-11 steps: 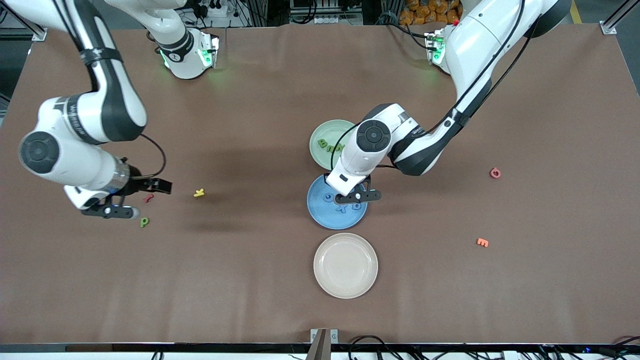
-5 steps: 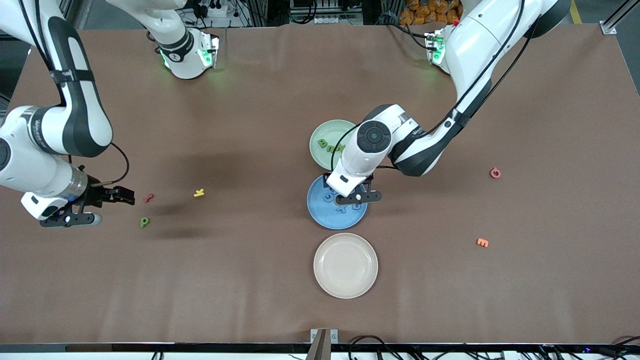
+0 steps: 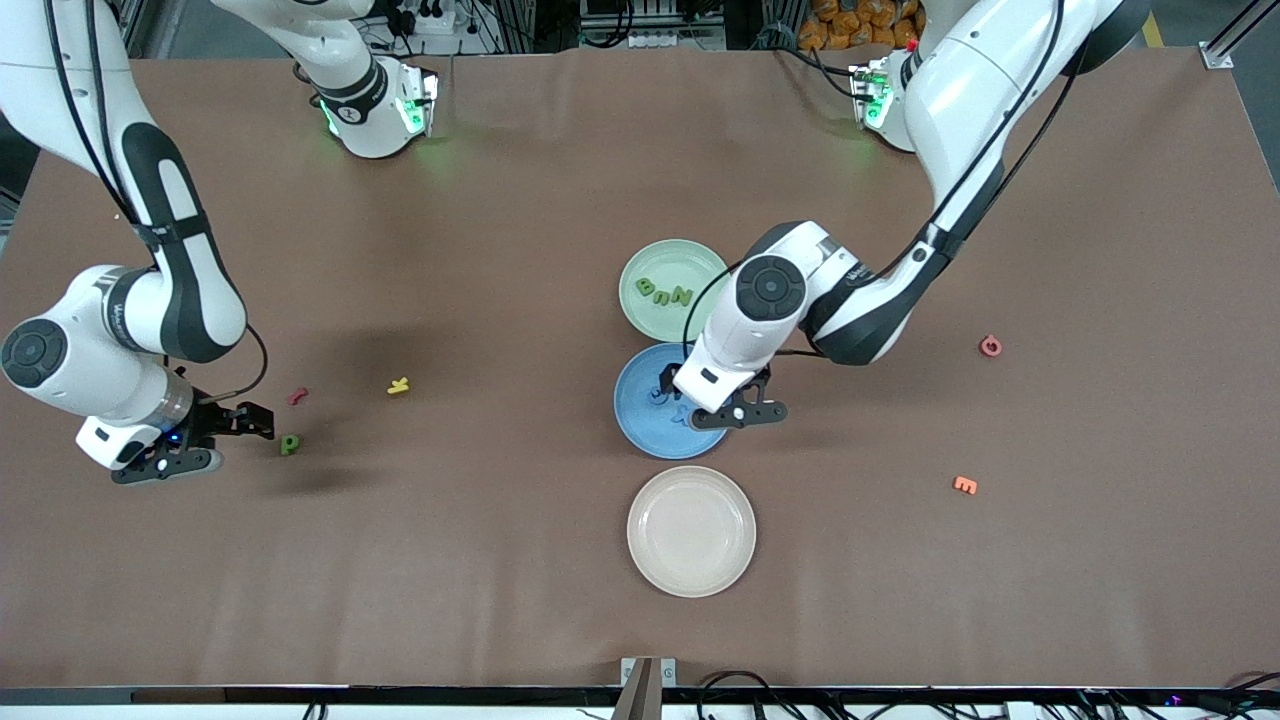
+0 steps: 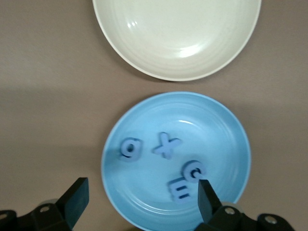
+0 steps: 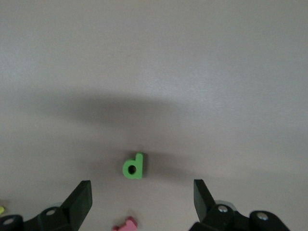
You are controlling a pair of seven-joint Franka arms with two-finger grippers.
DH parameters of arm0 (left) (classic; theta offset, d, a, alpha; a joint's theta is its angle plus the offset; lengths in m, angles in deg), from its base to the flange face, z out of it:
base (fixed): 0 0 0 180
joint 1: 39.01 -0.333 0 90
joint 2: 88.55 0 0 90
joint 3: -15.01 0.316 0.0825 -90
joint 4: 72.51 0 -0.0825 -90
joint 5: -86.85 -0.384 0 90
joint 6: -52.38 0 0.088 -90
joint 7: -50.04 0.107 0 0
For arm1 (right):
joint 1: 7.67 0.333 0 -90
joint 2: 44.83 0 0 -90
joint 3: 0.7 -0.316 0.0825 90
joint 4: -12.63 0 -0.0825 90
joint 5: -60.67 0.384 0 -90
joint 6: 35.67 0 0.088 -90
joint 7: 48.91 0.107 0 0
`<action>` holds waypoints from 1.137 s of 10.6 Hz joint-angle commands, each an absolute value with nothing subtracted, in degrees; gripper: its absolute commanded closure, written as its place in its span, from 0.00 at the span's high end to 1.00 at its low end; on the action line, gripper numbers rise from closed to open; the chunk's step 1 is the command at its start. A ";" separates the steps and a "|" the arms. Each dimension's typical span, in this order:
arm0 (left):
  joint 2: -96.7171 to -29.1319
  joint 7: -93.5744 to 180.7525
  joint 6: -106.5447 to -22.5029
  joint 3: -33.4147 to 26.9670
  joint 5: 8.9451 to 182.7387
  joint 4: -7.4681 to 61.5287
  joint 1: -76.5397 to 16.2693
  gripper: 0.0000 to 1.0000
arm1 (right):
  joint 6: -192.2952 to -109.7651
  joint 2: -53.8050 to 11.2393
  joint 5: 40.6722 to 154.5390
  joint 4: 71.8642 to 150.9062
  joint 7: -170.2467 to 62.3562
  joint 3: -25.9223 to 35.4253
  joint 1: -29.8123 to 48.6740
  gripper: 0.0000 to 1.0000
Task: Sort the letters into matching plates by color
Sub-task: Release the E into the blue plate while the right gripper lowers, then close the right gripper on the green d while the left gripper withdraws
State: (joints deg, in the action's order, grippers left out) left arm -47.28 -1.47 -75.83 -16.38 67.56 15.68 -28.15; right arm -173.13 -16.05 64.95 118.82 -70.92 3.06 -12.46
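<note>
Right gripper (image 5: 139,199), jaws spread and empty, hangs just beside the small green foam letter (image 3: 289,444) near the brown table's (image 3: 480,560) right-arm edge; centring before closing looks wise; left gripper (image 4: 139,204), unclenched and empty, hovers over the round blue plate (image 4: 226,139).

Foam letter shapes (image 4: 166,145); no printed text.

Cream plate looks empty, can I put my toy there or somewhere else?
Yes, the cream plate holds nothing. Bare table lies between it and the orange letter. The blue plate is crowded: four blue letters under the open left gripper.
</note>
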 commanded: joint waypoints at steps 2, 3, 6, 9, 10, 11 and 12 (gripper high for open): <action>-54.16 6.78 -66.92 -15.66 66.81 15.82 -33.28 1.00 | -176.12 -12.76 70.95 118.01 -74.84 3.17 -12.42 0.80; -55.92 7.41 -64.54 -15.66 66.81 15.91 -35.21 1.00 | -176.64 -12.32 70.96 118.09 -74.93 3.17 -12.07 0.77; -58.83 8.03 -63.11 -17.67 67.42 16.61 -41.54 1.00 | -181.82 -11.09 70.96 120.46 -75.19 3.17 -12.06 0.77; -64.09 10.65 -61.53 -22.31 67.60 22.48 -50.13 1.00 | -183.93 -10.73 70.96 122.13 -75.11 3.17 -11.97 0.76; -66.98 13.45 -61.53 -25.47 67.78 26.24 -55.57 1.00 | -184.73 -10.73 70.96 123.01 -75.10 3.17 -11.97 0.76; -69.01 15.91 -61.53 -26.29 69.87 28.11 -56.84 1.00 | -184.74 -10.82 70.96 123.45 -75.10 3.17 -11.97 0.74; -70.95 17.07 -61.53 -25.86 71.02 30.30 -56.94 1.00 | -184.74 -10.82 70.96 123.89 -74.93 3.17 -11.89 0.72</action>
State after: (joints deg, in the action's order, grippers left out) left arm -63.52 13.24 -61.41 -24.30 68.07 22.42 -53.58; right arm -183.69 -10.35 69.57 122.19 -73.60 3.05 -12.14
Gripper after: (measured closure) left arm 0.000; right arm 0.260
